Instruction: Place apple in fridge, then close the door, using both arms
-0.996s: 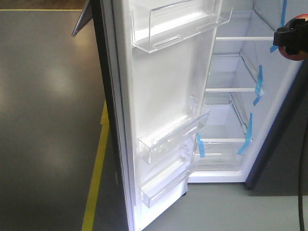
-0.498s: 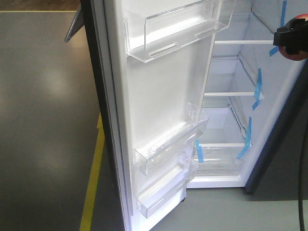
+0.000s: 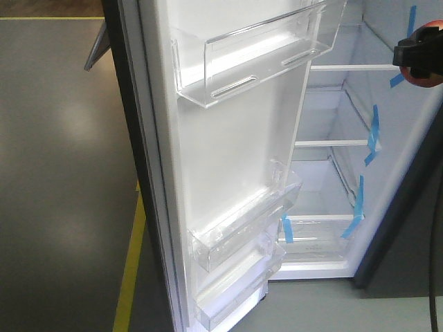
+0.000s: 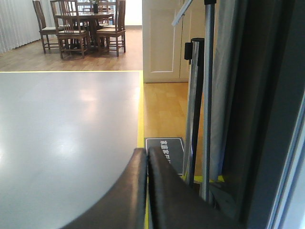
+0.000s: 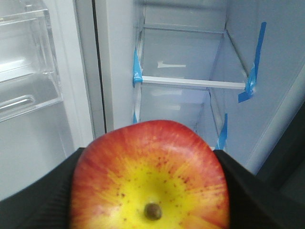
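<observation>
The fridge [image 3: 325,173] stands open, its door [image 3: 235,152] swung out to the left with the white inner face toward us. On that face we see 3 clear bins: 1 high [image 3: 256,59] and 2 low, stacked close [image 3: 242,232]. Inside the fridge, 3 clear shelves [image 3: 332,143] sit one above the other, with blue tape [image 3: 374,128] at their ends.

The apple [image 5: 150,176] is in none of them. It is clamped between the black fingers of the right gripper [image 3: 420,55], stem dimple toward the wrist camera. It hangs high at the right, in front of the open compartment near the top shelf's height. In the right wrist view a taped shelf lies farther in, beyond the apple.

The left gripper [image 4: 147,191] has its fingers pressed together with nothing between them. It is low over the grey floor [image 4: 66,124], left of the door's dark outer side. We cannot tell whether it touches the door.
</observation>
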Robot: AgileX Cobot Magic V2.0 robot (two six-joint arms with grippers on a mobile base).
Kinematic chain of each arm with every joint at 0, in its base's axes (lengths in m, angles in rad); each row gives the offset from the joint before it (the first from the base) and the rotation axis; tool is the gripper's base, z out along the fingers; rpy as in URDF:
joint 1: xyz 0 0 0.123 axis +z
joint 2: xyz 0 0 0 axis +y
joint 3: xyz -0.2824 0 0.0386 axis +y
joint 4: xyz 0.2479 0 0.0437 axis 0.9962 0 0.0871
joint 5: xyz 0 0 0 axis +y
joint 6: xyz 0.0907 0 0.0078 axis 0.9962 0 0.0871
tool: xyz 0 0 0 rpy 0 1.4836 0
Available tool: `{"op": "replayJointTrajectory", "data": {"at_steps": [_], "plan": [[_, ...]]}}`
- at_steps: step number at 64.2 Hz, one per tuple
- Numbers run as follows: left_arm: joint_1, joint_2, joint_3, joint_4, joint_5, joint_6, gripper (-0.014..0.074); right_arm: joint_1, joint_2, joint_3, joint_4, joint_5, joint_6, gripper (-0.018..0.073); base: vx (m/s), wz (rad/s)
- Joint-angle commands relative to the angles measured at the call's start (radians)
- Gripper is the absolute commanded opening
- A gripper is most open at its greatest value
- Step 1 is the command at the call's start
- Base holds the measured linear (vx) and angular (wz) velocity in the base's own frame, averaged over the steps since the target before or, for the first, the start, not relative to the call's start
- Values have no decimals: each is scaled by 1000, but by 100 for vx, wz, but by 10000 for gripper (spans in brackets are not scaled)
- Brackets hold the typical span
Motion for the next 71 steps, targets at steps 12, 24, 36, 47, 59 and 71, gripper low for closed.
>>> {"op": "replayJointTrajectory", "data": {"at_steps": [12, 24, 36, 47, 59, 71], "plan": [[-1, -14, 30, -1, -74, -2, -6, -3, -32, -30, -1, -84, -7, 71, 8, -2], [-1, -14, 30, -1, -74, -2, -6, -3, -32, -30, -1, -84, -7, 71, 7, -2], [-1, -14, 30, -1, -74, -2, -6, -3, -32, -30, -1, -84, -7, 71, 6, -1], [-1, -14, 30, -1, -74, -2, -6, -3, -32, -30, -1, -84, -7, 71, 5, -1], [-1, -14, 30, -1, -74, -2, -6, -3, -32, -30, -1, -84, -7, 71, 3, -1], [-1, -14, 30, -1, -74, -2, -6, -3, -32, -30, -1, -84, -7, 71, 2, 0]]}}
